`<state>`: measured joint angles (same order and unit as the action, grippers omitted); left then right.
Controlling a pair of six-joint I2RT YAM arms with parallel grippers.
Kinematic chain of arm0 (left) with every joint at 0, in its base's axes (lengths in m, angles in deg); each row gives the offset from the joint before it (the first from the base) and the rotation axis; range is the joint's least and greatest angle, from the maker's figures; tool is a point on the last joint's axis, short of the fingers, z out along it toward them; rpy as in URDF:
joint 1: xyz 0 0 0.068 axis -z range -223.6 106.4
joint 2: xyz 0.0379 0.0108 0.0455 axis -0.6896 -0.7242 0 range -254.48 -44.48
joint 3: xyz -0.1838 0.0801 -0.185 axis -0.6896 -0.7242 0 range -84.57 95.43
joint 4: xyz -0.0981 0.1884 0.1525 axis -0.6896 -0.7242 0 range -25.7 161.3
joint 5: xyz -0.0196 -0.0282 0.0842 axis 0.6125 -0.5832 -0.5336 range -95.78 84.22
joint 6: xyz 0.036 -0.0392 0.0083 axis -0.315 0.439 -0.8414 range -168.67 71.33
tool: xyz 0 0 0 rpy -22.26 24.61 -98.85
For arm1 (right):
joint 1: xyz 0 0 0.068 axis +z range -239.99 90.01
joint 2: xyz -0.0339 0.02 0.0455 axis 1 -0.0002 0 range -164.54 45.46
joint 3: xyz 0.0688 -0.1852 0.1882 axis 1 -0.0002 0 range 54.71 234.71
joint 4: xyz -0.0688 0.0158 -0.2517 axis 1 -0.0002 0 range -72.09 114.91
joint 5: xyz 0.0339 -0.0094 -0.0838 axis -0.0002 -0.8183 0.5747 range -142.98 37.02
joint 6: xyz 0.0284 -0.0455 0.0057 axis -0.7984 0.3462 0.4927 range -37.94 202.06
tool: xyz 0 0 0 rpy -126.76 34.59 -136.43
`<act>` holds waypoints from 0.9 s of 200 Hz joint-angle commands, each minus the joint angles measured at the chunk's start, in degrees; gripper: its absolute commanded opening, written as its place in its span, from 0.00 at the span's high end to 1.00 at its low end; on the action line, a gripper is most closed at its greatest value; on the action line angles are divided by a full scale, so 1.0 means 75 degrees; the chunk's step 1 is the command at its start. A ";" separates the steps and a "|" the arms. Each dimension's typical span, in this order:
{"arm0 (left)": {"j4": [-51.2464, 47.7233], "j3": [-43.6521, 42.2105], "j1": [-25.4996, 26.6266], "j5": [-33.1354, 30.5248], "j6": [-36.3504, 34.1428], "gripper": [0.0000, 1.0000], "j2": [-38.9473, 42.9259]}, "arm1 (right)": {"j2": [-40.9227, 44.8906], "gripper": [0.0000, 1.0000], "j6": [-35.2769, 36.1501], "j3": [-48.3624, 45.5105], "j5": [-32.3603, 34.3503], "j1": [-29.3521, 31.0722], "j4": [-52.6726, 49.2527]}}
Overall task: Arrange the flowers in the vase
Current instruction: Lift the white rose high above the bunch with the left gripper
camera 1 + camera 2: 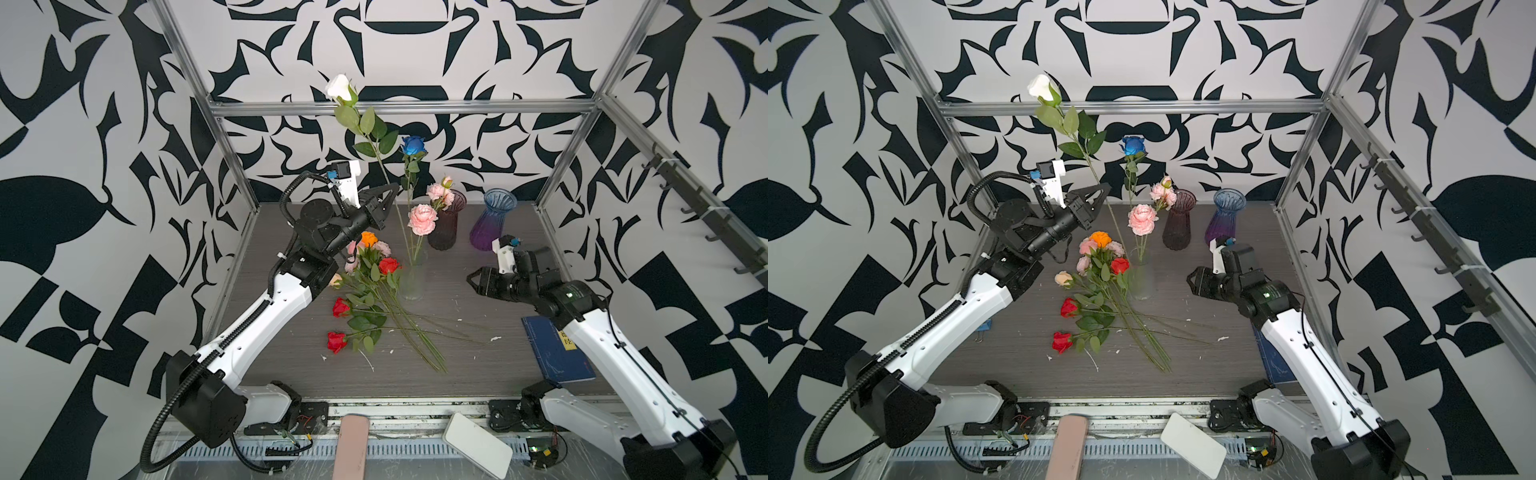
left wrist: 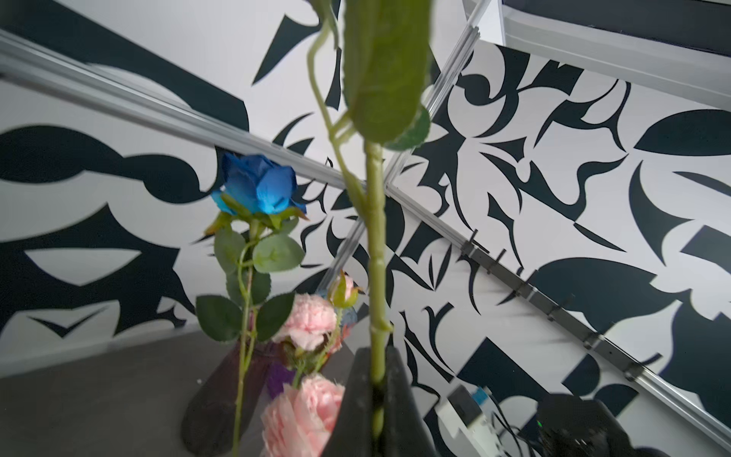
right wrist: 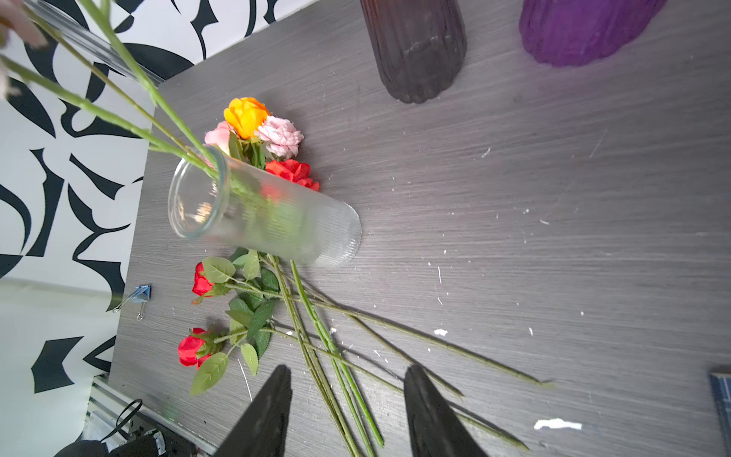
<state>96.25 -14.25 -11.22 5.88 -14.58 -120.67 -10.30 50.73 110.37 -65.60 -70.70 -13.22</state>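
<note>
left gripper [image 1: 390,192]: I am pinching the white rose [image 1: 338,85] by its stem, fingers [image 2: 399,395] pressed together on it, above the back left part of the bench [image 1: 478,365].
white rose: it is leaning, head high toward the back, stem running down to the mouth of the clear vase [image 1: 411,282].
right gripper [image 1: 470,281]: I am holding it spread, gripping nothing, low over the bench near the right edge, pointing toward the clear vase.
clear vase: it is standing near the middle of the bench, holding the blue rose [image 1: 412,145] and a pink rose [image 1: 422,219].
loose flowers [image 1: 368,286]: they are lying just left of the clear vase, heads toward the left edge, stems fanning toward the front edge.
dark vase [image 1: 446,224]: it is standing by the back edge, empty.
purple vase [image 1: 492,220]: it is standing just right of the dark vase.
book [image 1: 557,353]: it is lying at the right edge, partly under my right arm.
</note>
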 commanded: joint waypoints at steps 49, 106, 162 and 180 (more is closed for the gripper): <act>0.2491 -0.0519 0.0342 -0.0391 -0.1944 1.00 -0.0209 | 0.0211 0.50 -0.0322 -0.0201 0.0042 -0.0049 0.0278; 0.3937 -0.0955 0.0367 -0.0484 -0.1554 1.00 -0.0535 | 0.0251 0.51 -0.0346 -0.0255 0.0067 -0.0065 0.0303; 0.5424 -0.1970 0.0387 -0.0987 -0.0927 1.00 -0.0874 | 0.0333 0.51 -0.0324 -0.0292 0.0079 -0.0109 0.0279; 0.5496 -0.2169 0.0423 -0.1004 -0.0874 1.00 -0.0937 | 0.0375 0.50 -0.0311 -0.0302 0.0090 -0.0112 0.0244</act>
<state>130.81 -28.61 -8.42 0.22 -23.30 -126.65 -8.88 48.80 108.40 -65.58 -71.27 -12.98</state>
